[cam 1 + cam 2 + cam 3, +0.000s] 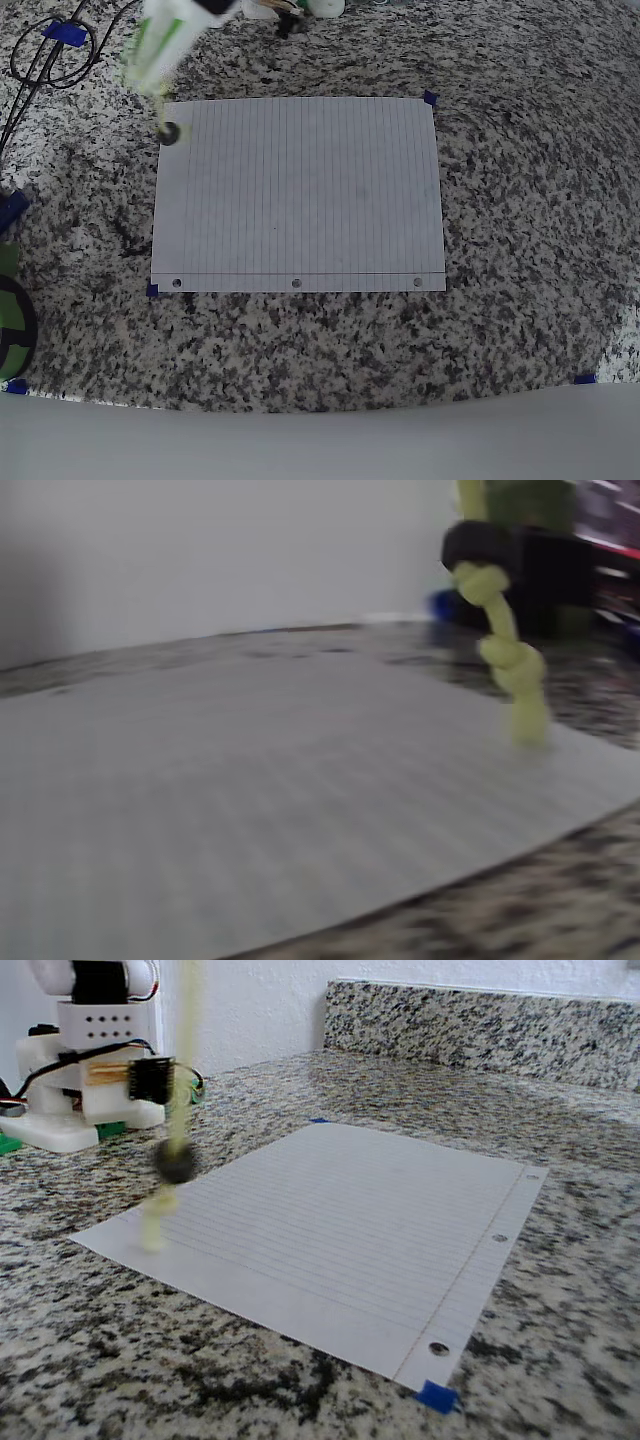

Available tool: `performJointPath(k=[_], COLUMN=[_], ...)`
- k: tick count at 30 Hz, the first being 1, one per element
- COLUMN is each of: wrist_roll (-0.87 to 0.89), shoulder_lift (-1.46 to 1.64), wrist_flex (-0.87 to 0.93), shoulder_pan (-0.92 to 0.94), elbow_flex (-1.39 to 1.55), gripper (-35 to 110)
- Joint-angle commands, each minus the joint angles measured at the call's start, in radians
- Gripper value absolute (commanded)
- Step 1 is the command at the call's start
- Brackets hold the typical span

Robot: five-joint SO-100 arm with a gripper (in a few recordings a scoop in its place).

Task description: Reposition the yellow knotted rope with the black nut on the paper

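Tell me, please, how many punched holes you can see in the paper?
3, all along the paper's near long edge in the overhead view: one by the left corner, one at the middle, one by the right corner. None seems hidden.

We see a speckled granite table [520, 200] with the paper [300, 195] lying flat on it, its three punched holes along the near edge in the overhead view. Small blue tape pieces [437, 1396] sit at the paper's corners. The arm's white base [80, 1100] stands on the table behind it.
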Motion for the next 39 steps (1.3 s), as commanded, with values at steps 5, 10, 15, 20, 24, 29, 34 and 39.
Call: performJointPath(k=[5, 10, 15, 20, 24, 29, 34, 39], wrist_roll=[0.318, 0.449, 0.647, 0.862, 0.962, 0.986, 0.986, 0.986], shoulder_lift=[0.233, 0.244, 0.238, 0.224, 0.198, 0.192, 0.187, 0.167], wrist_flex=[0.026, 0.071, 0.144, 0.213, 0.227, 0.267, 0.334, 0.344], shoulder_pan=[-0.232, -0.304, -0.4, -0.465, -0.505, -0.569, -0.623, -0.649], elbow_flex=[0.195, 0.235, 0.247, 0.261, 0.27, 0.273, 0.275, 0.278], gripper=[0, 0, 0, 0, 0, 0, 0, 0])
